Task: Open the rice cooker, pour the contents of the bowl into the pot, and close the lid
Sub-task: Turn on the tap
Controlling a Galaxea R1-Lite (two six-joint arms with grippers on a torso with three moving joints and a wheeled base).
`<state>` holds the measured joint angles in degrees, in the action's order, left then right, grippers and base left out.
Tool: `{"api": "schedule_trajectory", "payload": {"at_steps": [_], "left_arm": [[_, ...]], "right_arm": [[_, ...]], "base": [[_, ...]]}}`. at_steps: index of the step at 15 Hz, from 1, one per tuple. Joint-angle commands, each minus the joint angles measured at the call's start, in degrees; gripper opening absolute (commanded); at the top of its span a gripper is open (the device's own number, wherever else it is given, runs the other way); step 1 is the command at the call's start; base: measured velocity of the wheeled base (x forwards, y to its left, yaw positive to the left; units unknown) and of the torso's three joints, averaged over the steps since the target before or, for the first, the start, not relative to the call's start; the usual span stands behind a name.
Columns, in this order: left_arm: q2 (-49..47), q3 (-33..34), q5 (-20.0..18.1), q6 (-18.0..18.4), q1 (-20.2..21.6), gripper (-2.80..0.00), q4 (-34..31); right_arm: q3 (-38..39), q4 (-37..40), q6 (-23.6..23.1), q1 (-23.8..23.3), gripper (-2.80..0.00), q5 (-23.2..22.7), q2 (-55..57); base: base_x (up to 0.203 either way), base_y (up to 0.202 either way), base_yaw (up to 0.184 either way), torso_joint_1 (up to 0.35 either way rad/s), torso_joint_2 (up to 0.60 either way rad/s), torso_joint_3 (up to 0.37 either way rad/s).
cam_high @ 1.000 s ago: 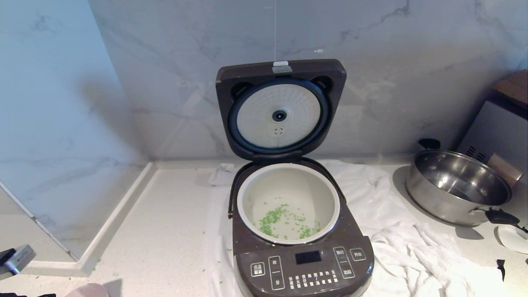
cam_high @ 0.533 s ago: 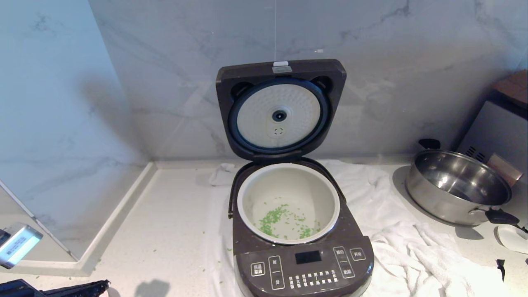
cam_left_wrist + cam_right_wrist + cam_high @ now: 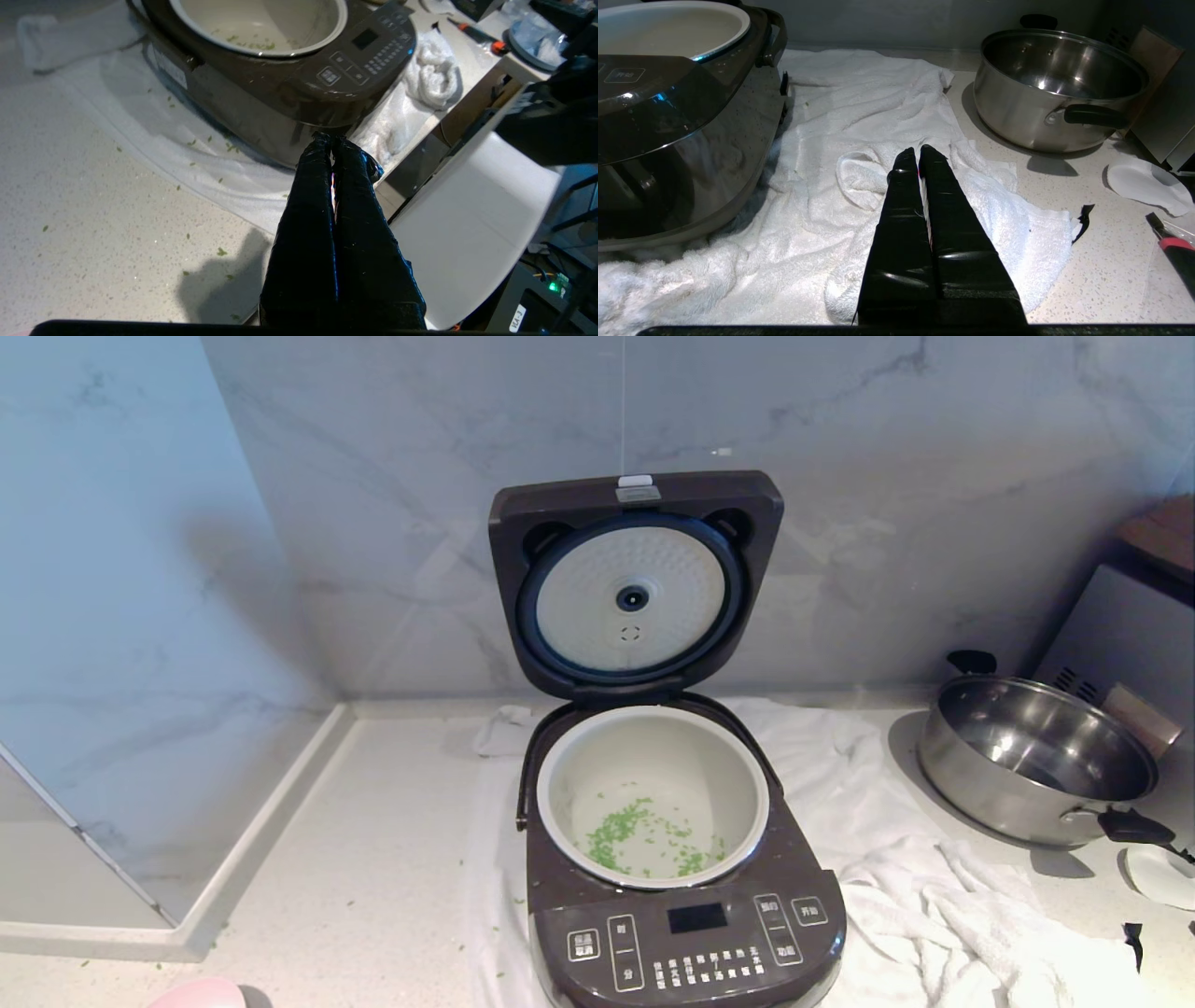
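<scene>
The dark brown-grey rice cooker (image 3: 686, 933) stands on a white towel with its lid (image 3: 635, 583) swung up against the wall, white dimpled plate facing me. The cream pot (image 3: 653, 793) holds the contents (image 3: 621, 831), scattered green bits. A sliver of the pale pink bowl (image 3: 198, 994) shows at the head view's bottom edge, left of the cooker. My left gripper (image 3: 331, 138) is shut and empty, above the counter at the cooker's (image 3: 280, 93) front left corner. My right gripper (image 3: 917, 154) is shut and empty over the towel, right of the cooker (image 3: 668, 121).
A white towel (image 3: 924, 905) lies crumpled under and right of the cooker. A steel pan (image 3: 1032, 761) with black handles stands at the right, a metal box behind it. Green bits are strewn on the counter (image 3: 355, 859). The marble wall closes the back and left.
The left arm, seen at the lower left edge of the head view in both earlier frames, has left that view. The pink bowl shows again at the bottom edge.
</scene>
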<state>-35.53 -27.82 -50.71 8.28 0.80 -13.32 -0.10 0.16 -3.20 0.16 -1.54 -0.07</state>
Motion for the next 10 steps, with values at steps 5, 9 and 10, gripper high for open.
{"api": "schedule_trajectory", "payload": {"at_steps": [5,9,10], "left_arm": [[25.32,6.00,7.43,-1.85,-0.58,-2.80,-0.43],[35.15,16.12,33.99,3.09,-0.62,-2.80,0.29],[35.68,20.01,37.39,3.21,-0.66,-2.80,2.19]], "right_arm": [[0.01,0.02,-0.05,0.02,-2.80,-0.05,0.07],[0.01,-0.01,-0.05,0.02,-2.80,-0.05,0.07],[0.08,0.02,-0.01,0.02,-2.80,-0.05,0.07]], "base": [[0.000,0.000,0.000,0.000,0.00,0.000],[0.000,0.000,0.000,0.000,0.00,0.000],[0.000,0.000,0.000,0.000,0.00,0.000]]}}
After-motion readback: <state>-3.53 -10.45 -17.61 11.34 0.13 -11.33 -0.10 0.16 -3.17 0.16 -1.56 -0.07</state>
